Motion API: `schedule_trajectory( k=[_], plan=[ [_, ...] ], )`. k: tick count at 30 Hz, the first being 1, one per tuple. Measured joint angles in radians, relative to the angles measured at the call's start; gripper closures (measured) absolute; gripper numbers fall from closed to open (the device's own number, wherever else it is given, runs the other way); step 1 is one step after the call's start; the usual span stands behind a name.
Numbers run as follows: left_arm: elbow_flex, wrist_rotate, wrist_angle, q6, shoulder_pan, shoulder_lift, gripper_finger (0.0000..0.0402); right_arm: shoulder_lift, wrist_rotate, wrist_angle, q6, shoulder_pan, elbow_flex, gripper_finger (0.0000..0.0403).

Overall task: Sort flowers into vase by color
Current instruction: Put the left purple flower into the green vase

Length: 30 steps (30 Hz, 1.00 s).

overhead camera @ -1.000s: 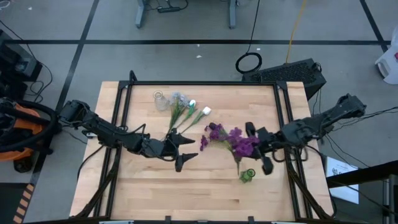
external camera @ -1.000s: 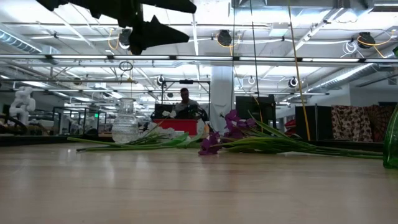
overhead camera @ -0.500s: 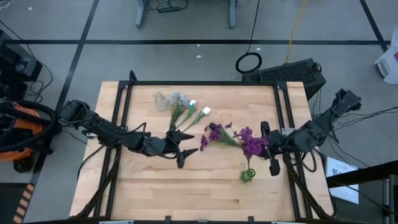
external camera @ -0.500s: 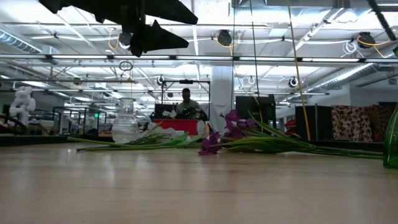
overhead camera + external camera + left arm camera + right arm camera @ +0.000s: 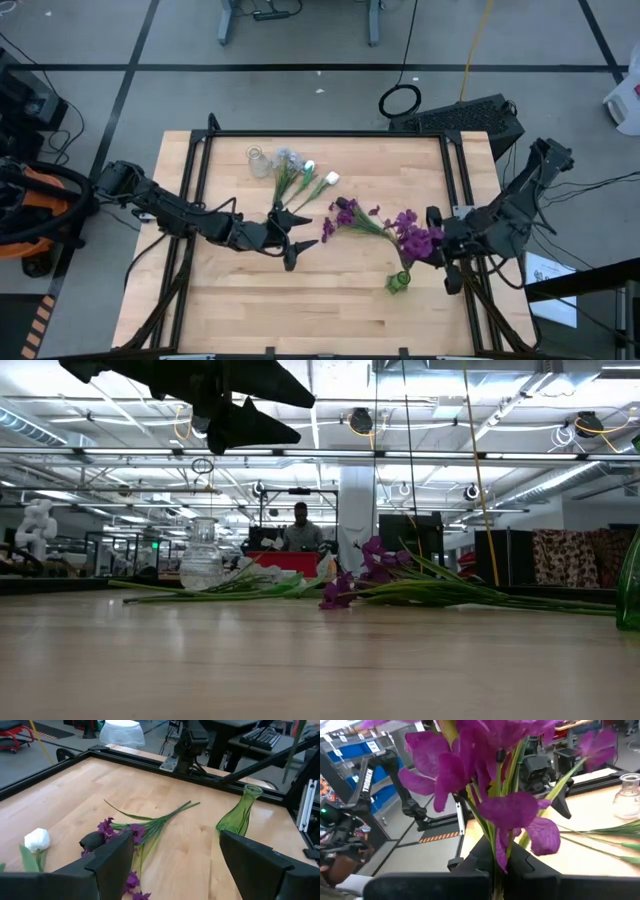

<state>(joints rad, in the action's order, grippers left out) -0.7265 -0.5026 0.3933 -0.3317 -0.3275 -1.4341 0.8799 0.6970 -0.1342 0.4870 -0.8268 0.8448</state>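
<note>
My right gripper (image 5: 436, 250) is shut on a purple flower (image 5: 414, 236) and hovers beside the green vase (image 5: 398, 282) near the table's right edge. More purple flowers (image 5: 345, 215) lie flat at mid-table. White tulips (image 5: 312, 176) and grey-blue clusters (image 5: 288, 158) lie by the clear vase (image 5: 258, 162) at the far side. My left gripper (image 5: 292, 240) hangs open above the table left of the purple pile (image 5: 125, 832), touching nothing. The green vase (image 5: 240, 812) stands upright. My right gripper pinches the purple flower's green stalk (image 5: 496, 851) just below the blossoms (image 5: 485, 775), between its two fingers. It comes at it from the table's right side. The flower is lifted clear. Its stalk's lower end (image 5: 400, 266) points at the green vase's mouth; whether it is inside I cannot tell.
Black rails frame the wooden table (image 5: 330, 310), which shows bare wood along its near side. The clear vase (image 5: 202, 555) stands at the far left of the flower piles. A person (image 5: 300, 525) sits in the room beyond the far edge.
My right gripper has carried the purple flower away from the pile, toward the table's right and near edges, until the stalk's lower end hangs over the green vase. Its arm has swung outward to the right. The flowers on the table have stayed put.
</note>
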Motion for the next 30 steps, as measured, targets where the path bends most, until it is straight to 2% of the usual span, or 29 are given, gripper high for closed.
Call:
schedule_trajectory(
  k=[6,13,24,30],
  plan=[
    [0.000,0.000,-0.014,0.000,0.000,0.000,0.0102,0.020,0.142,-0.004,-0.036,-0.052,0.032,0.0399],
    [0.000,0.000,-0.015,0.001,-0.001,0.000,0.0102,0.064,0.145,-0.018,-0.036,-0.052,0.032,0.0399],
    [0.000,0.000,-0.017,0.050,0.000,0.000,0.0102,0.067,0.169,-0.052,-0.101,-0.043,0.032,0.0399],
    [0.000,0.000,-0.019,0.050,0.000,0.000,0.0102,0.067,0.168,-0.122,-0.059,-0.043,0.032,0.0399]
  ],
)
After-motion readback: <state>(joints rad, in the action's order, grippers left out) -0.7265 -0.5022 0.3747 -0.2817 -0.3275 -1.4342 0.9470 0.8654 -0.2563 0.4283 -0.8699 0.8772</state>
